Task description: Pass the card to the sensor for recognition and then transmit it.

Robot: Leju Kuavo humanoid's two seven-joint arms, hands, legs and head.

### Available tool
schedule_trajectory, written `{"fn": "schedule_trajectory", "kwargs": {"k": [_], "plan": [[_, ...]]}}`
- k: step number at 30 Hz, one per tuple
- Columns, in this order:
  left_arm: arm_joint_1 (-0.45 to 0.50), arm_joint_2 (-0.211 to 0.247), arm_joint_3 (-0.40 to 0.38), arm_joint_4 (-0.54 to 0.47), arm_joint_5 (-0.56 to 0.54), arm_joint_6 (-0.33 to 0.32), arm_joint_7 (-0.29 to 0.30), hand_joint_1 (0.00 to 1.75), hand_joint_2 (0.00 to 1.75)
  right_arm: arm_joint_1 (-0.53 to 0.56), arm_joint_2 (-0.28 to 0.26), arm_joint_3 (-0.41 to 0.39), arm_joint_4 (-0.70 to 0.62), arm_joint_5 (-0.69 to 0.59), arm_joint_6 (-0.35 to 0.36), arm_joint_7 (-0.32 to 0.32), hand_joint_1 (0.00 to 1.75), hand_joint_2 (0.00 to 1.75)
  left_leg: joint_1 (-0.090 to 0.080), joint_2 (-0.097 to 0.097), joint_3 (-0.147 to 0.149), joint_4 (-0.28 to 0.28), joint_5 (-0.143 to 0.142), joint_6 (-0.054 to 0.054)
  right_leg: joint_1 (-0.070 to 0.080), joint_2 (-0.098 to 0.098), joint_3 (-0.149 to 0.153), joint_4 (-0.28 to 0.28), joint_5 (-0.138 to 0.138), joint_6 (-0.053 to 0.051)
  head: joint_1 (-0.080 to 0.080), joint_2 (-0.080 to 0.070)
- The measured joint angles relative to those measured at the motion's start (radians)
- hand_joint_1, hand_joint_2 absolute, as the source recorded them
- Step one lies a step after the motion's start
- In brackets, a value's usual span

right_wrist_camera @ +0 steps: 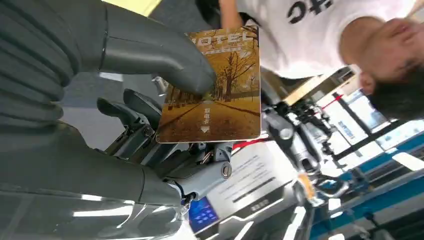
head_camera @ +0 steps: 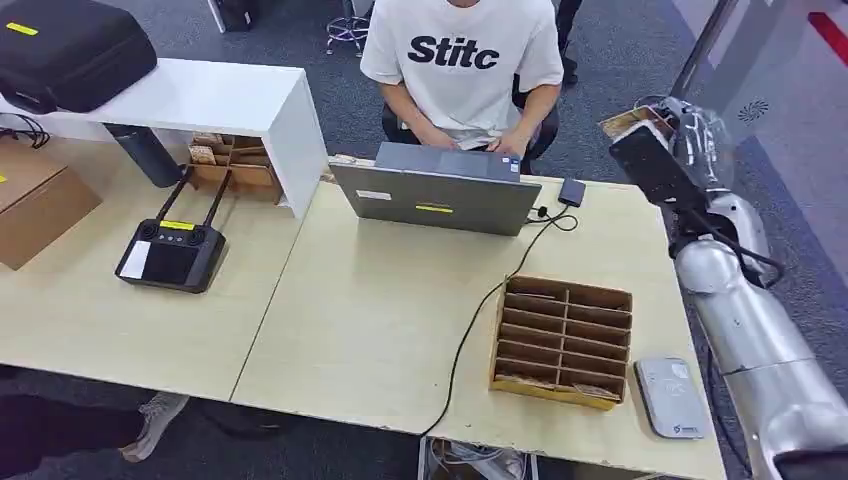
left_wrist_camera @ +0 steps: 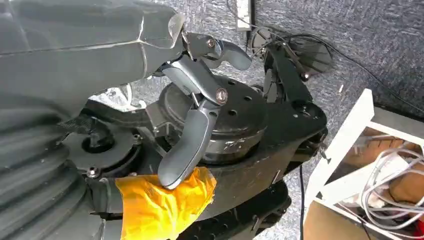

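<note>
My right hand is raised beyond the table's far right corner, near the seated person. It pinches a card between thumb and fingers. The right wrist view shows the card printed with an autumn tree avenue and the word HOTEL, with my thumb pressed on its face. The grey flat sensor lies at the table's near right corner, well below and nearer than the card. My left hand hangs down with its fingers apart, holding nothing.
A slotted cardboard box stands just left of the sensor, with a black cable running past it. At the far edge an open laptop faces the person. A black controller, a white shelf and a black case are on the left.
</note>
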Motion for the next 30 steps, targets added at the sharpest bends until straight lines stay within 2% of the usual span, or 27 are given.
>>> {"fn": "schedule_trajectory", "kwargs": {"k": [6,12,16,22,26,30], "plan": [[0.057,-0.059,0.104,-0.064,-0.114,0.009,0.069,0.0,1.75,0.157,-0.088,-0.146,-0.054,-0.048,-0.006,-0.005,1.75,1.75,0.0,0.0,-0.001,0.0,-0.001,0.001,0.0,0.0,-0.001,0.0,0.0,0.0,0.0,0.0],[0.107,-0.143,0.232,-0.122,-0.29,-0.039,0.162,0.0,1.75,0.362,-0.126,-0.301,-0.15,-0.069,-0.008,-0.017,1.75,1.75,0.0,-0.001,-0.002,0.0,-0.001,0.001,0.0,-0.001,-0.001,0.0,-0.001,0.0,0.0,0.0],[0.129,-0.232,0.36,-0.153,-0.447,-0.116,0.234,0.0,1.75,0.509,-0.127,-0.391,-0.238,-0.069,-0.006,-0.017,1.75,1.75,0.0,-0.001,-0.003,-0.001,-0.002,0.001,0.0,-0.002,-0.001,0.0,-0.001,0.001,0.0,0.0],[0.143,-0.401,0.594,-0.201,-0.687,-0.269,0.321,0.0,1.75,0.678,-0.107,-0.481,-0.368,-0.068,-0.005,-0.026,1.75,1.75,0.0,-0.001,-0.003,-0.001,-0.002,0.001,0.0,-0.001,-0.001,0.0,-0.001,0.001,0.0,0.0],[0.143,-0.47,0.708,-0.22,-0.728,-0.295,0.335,0.0,1.75,0.75,-0.087,-0.507,-0.434,-0.066,-0.006,-0.03,1.75,1.75,0.0,0.0,-0.003,-0.001,-0.002,0.001,0.0,-0.001,-0.002,0.0,-0.002,0.001,0.0,0.0],[0.145,-0.497,0.746,-0.229,-0.735,-0.295,0.34,0.0,1.75,0.79,-0.071,-0.516,-0.476,-0.065,-0.006,-0.03,1.75,1.75,0.0,0.0,-0.003,-0.001,-0.002,0.001,0.0,-0.001,-0.002,0.0,-0.002,0.001,0.0,0.0]]}}
